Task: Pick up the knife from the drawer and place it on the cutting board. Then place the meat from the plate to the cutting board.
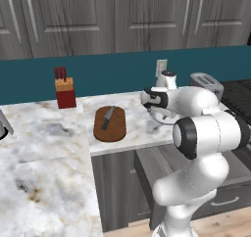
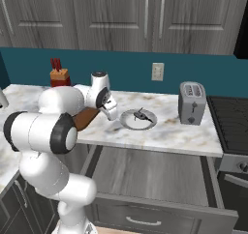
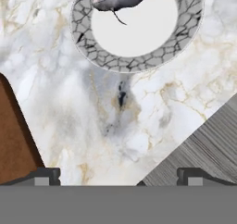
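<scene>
- Claw (image 3: 118, 174) tips stand wide apart in the hand view, holding nothing, over bare marble desk (image 3: 92, 116).
- Board (image 1: 110, 124) lies on the desk with the knife (image 1: 108, 117) on it.
- Plate (image 2: 138, 119) sits just beyond the claw, carrying the meat (image 2: 140, 114).
- Drawer (image 2: 155, 180) stands pulled out below the desk edge.

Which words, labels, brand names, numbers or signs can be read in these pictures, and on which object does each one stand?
None: no readable text appears in any view.
The toaster, the knife block, the wall outlet, the plate and the cutting board carry no lettering.
The stove knob shows no legible marking.
</scene>
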Available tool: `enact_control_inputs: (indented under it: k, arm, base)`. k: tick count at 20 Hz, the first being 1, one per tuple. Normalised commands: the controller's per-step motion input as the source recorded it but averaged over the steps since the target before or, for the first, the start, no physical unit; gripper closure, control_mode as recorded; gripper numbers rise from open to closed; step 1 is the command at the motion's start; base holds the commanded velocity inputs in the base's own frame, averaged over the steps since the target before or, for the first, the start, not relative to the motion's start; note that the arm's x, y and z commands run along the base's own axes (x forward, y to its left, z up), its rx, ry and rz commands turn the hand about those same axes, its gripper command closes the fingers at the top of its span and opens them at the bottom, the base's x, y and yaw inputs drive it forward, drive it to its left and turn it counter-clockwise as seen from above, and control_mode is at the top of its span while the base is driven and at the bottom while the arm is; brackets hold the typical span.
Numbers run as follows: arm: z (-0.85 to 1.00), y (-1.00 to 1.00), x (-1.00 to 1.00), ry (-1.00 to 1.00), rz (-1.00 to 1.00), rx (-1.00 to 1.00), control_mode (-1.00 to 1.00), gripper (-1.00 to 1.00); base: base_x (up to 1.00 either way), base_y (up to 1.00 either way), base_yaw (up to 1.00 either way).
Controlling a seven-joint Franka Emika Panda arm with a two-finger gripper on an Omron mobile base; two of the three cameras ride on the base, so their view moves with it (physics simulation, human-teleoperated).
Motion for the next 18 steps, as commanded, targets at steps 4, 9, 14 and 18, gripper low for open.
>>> enact_control_inputs:
  k: [4,9,14,18]
  arm:
    - [0.09,-0.42,-0.15,-0.11,0.10,-0.02,-1.00,-1.00]
    - [0.04,-0.45,-0.18,-0.12,0.13,-0.04,-1.00,-1.00]
    - [0.15,-0.38,-0.18,-0.09,0.14,-0.10,-1.00,-1.00]
    - [0.31,-0.22,-0.14,-0.02,0.13,-0.17,-1.00,-1.00]
  base:
    - [0.00,0.00,0.00]
    - [0.00,0.00,0.00]
    - [0.00,0.00,0.00]
    - [0.00,0.00,0.00]
